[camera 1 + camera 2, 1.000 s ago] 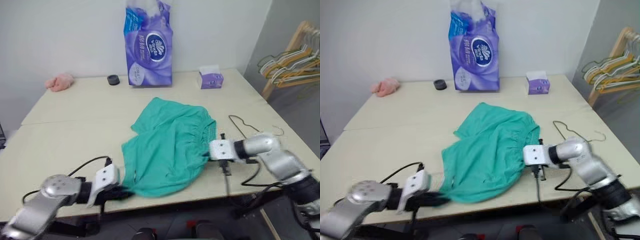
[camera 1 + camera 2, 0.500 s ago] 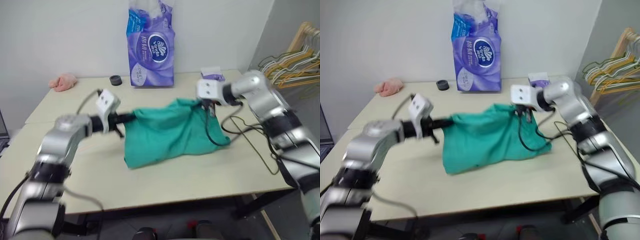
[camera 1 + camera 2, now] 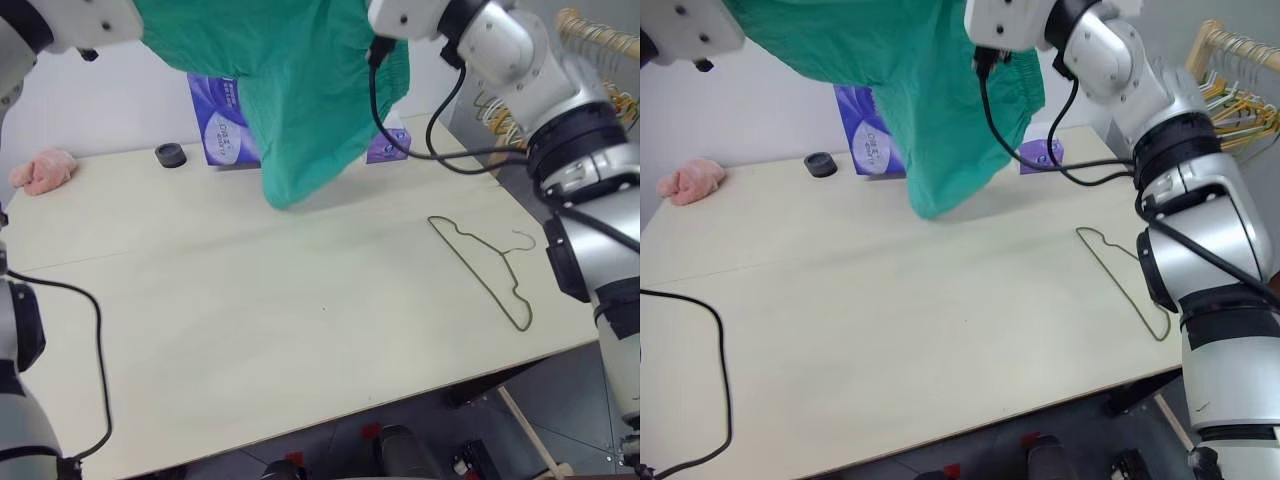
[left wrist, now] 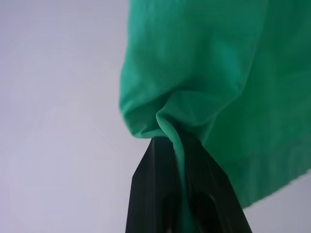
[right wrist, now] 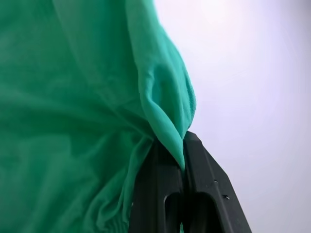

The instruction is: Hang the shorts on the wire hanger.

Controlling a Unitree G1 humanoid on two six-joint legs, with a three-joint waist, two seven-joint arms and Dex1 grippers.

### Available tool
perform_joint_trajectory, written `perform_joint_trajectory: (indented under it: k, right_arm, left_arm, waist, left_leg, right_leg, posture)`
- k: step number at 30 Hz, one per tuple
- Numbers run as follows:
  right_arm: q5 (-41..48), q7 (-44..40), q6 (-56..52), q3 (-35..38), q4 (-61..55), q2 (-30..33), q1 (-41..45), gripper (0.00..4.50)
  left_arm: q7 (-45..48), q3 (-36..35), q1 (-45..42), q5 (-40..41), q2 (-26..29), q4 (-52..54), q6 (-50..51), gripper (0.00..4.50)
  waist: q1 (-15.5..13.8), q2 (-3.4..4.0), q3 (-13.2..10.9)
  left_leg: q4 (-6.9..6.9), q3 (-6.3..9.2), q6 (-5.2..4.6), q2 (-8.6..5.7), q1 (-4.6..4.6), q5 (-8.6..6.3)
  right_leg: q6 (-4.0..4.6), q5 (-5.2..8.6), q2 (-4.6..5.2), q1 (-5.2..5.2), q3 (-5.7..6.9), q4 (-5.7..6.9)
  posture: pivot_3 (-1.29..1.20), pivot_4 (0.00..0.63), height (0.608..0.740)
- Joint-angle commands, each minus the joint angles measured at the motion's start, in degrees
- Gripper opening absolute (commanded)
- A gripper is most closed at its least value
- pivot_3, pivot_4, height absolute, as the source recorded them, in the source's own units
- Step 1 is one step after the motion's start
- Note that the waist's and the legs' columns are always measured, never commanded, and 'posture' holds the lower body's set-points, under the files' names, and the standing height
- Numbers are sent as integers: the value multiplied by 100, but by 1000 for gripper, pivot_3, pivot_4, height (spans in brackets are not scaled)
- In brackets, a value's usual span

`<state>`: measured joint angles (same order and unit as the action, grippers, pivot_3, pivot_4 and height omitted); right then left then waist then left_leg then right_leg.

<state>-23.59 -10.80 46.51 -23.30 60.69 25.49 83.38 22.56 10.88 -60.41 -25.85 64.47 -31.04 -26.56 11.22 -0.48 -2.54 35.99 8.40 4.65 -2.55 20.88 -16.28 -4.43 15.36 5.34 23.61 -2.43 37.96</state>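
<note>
The teal-green shorts [image 3: 300,90] hang high in the air above the far part of the table, stretched between both arms, with their lowest fold clear of the tabletop. My left gripper [image 4: 176,141] is shut on a bunched edge of the fabric. My right gripper [image 5: 171,143] is shut on another gathered fold of the shorts. The thin dark wire hanger [image 3: 482,268] lies flat on the table to the right, below my right arm, with nothing touching it.
On the beige table [image 3: 250,330], a purple tissue pack [image 3: 220,130] and a small purple box [image 3: 386,148] stand behind the shorts. A black round object [image 3: 171,155] and a pink fluffy cloth [image 3: 42,170] sit at the far left. A rack of coloured hangers [image 3: 600,60] stands at the right.
Both arms have lifted the shorts from low over the table to high in the air. The hanger, earlier partly behind my right arm, now lies in full view. The camera view has shifted.
</note>
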Motion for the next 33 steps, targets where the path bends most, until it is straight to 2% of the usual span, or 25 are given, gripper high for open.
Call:
perform_joint_trajectory:
  k: [1, 2, 3, 7, 11, 16, 20, 25, 33]
  right_arm:
    - [838, -1762, -224, 37, -420, -215, -1251, 38]
    - [1146, -2406, -570, 23, -761, -239, -1724, 38]
    - [1314, -2813, -768, -6, -1134, -211, -2141, 38]
    - [1620, -3876, -1563, -101, -2808, 64, -3407, 38]
    - [1916, -4530, -2380, -68, -4296, 393, -4168, 38]
    - [2695, -5903, -3595, -183, -6210, 1428, -5133, 38]
    - [2863, -6362, -4148, -192, -7143, 2038, -5807, 38]
    - [2679, -6468, -4258, -198, -7605, 2378, -6386, 38]
    - [2463, -6386, -4352, -183, -7762, 2387, -6570, 38]
  left_arm:
    - [1250, -168, 1732, 709, 178, 735, 802, 0]
    - [1650, -280, 2361, 1056, 218, 1128, 1131, 0]
    - [1992, -342, 2911, 1252, 305, 1472, 1393, 0]
    - [3190, -697, 4775, 2304, 550, 2876, 2487, 0]
    - [4029, -1036, 5856, 3235, 722, 4041, 3516, 0]
    - [4916, -1170, 7079, 4230, 945, 5443, 4457, 0]
    - [5150, -1176, 7654, 4617, 878, 6049, 4854, 0]
    - [5197, -1005, 7827, 4633, 782, 6270, 4974, 0]
    - [5197, -1008, 7986, 4449, 674, 6190, 4714, 0]
  waist:
    - [3, 10, -7]
    - [1, 12, -9]
    - [2, 13, -14]
    - [-29, 13, -13]
    - [-75, 6, -9]
    - [-262, 4, -6]
    - [-388, 2, -8]
    - [-511, 0, -7]
    - [-592, -1, -7]
  left_leg:
    - [2, -22, -45, 4, -81, -12]
    - [8, -29, -65, 10, -146, -10]
    - [8, -27, -77, 17, -160, -3]
    - [32, 10, -83, 23, -133, -5]
    - [48, 64, -83, 12, -85, -17]
    - [63, 56, -95, 12, -98, -36]
    - [89, 27, -110, 22, -101, -46]
    - [95, 21, -111, 25, -119, -49]
    - [97, 15, -110, 27, -121, -50]
  right_leg:
    - [-24, 3, -4, -83, -11, 0]
    - [-47, 6, -9, -153, -13, 3]
    - [-63, 5, -15, -165, -16, 3]
    - [-43, 4, -27, -135, -10, 28]
    - [-35, 8, -27, -122, -7, 6]
    - [-35, 11, -27, -155, -5, -10]
    - [-46, 21, -33, -173, 6, -6]
    - [-59, 30, -36, -193, 5, -6]
    - [-53, 27, -36, -197, 5, -10]
  posture:
    - [-51, 0, 740]
    - [-52, 0, 740]
    - [-50, 0, 740]
    - [-52, 0, 740]
    - [-59, 0, 740]
    - [-66, 0, 740]
    - [-81, 0, 740]
    - [-87, 0, 740]
    - [-95, 0, 740]
